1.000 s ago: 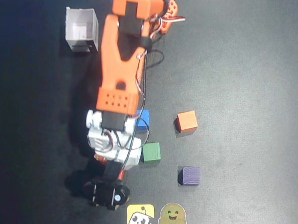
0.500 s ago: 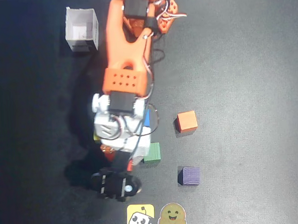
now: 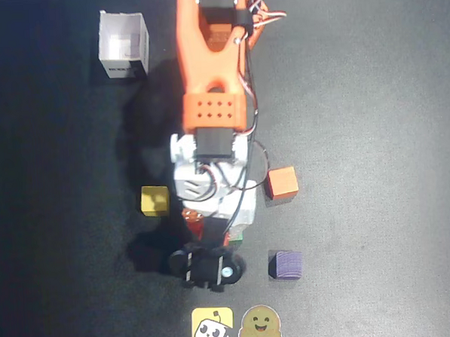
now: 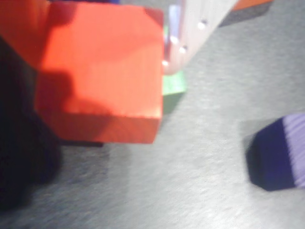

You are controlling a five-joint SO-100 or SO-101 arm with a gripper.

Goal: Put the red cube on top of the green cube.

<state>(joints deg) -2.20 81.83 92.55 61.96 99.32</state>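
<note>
We worked over a dark grey table (image 3: 372, 93). In the wrist view our gripper (image 4: 102, 62) held the red cube (image 4: 102, 71) clamped at upper left, with the green cube (image 4: 172, 83) peeking out just right of it.

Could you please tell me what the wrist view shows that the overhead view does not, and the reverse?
Only the wrist view shows the red cube clearly, held in the claw with the green cube just behind it. Only the overhead view shows the yellow cube, the white box, the arm and two stickers. Both show the purple cube and the orange cube.
</note>
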